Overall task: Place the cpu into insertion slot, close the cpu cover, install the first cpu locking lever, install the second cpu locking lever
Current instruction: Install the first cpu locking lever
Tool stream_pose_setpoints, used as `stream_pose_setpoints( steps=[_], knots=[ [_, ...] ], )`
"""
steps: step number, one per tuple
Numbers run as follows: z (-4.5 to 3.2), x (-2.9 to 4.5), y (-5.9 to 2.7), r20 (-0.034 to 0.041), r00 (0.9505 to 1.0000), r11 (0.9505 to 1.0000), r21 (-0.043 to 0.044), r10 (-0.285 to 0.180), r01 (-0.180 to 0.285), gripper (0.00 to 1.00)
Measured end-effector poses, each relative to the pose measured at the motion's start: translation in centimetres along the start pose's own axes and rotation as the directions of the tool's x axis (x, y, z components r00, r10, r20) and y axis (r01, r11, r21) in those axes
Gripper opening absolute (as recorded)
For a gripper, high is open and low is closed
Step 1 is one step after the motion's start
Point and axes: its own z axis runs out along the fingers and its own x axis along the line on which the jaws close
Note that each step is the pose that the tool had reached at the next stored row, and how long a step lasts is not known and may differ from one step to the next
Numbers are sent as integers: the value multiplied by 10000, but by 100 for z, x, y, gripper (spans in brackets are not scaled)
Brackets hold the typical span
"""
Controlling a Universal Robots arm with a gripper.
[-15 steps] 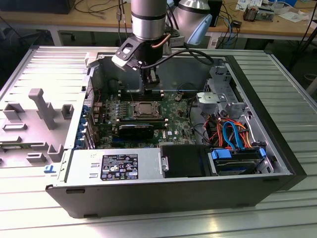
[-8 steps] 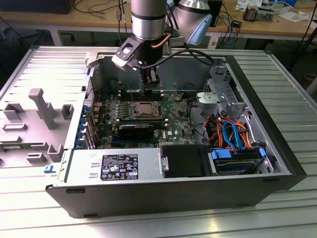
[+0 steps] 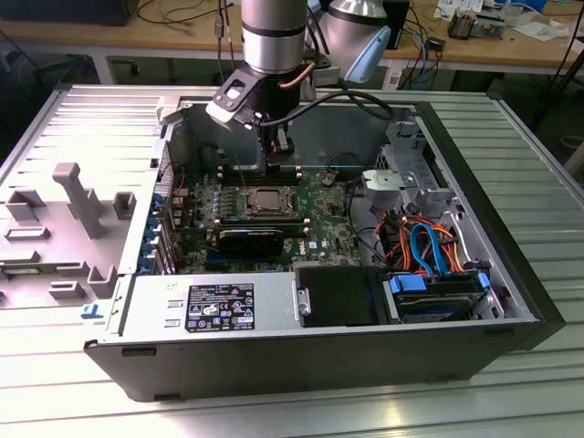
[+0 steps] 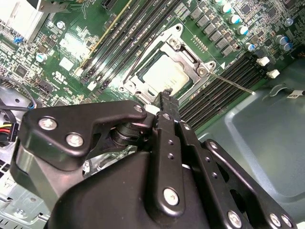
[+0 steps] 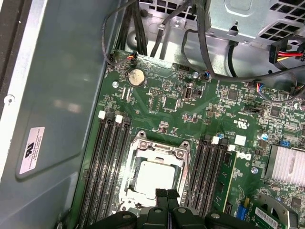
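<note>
Gripper (image 5: pixel 167 193) fingertips meet, empty, just above the cpu (image 5: pixel 151 177), whose dull silver top lies in the insertion slot (image 5: pixel 125 202) beneath the flat cpu cover (image 5: pixel 157 149). The second wrist view adds a thin lever (image 4: pixel 232 82) angled over the memory slots (image 4: pixel 217 90); the exterior view shows the computer case (image 3: pixel 301 351) lying open.

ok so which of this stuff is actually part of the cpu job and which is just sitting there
Job: dull silver-grey square cpu, thin silver metal frame cpu cover over it, thin wire locking lever, black gripper.
Just there: round silver coin battery, finned silver heatsink, blue and orange cables.
</note>
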Motion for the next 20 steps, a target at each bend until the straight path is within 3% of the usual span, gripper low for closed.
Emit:
stream_pose_setpoints(
  steps=[2, 3, 5, 10, 14, 16, 18, 20],
  knots=[
    [0, 0, 0, 0, 9996, 9996, -12, -281, 281, 11],
    [0, 0, 0, 0, 9961, 9961, -37, -878, 878, 11],
    [-18, -1, -1, 3, 9903, 9903, -56, -1391, 1391, 11],
    [-84, -3, -2, 4, 9868, 9867, -69, -1621, 1621, 11],
    [-84, -3, -1, 9, 9709, 9709, -100, -2394, 2394, 11],
    [-83, -3, -1, 15, 9540, 9539, -126, -2998, 2998, 11],
    [-83, -3, -1, 20, 9426, 9425, -141, -3339, 3339, 11],
    [-82, -3, -1, 25, 9268, 9266, -160, -3757, 3757, 11]
  ],
)
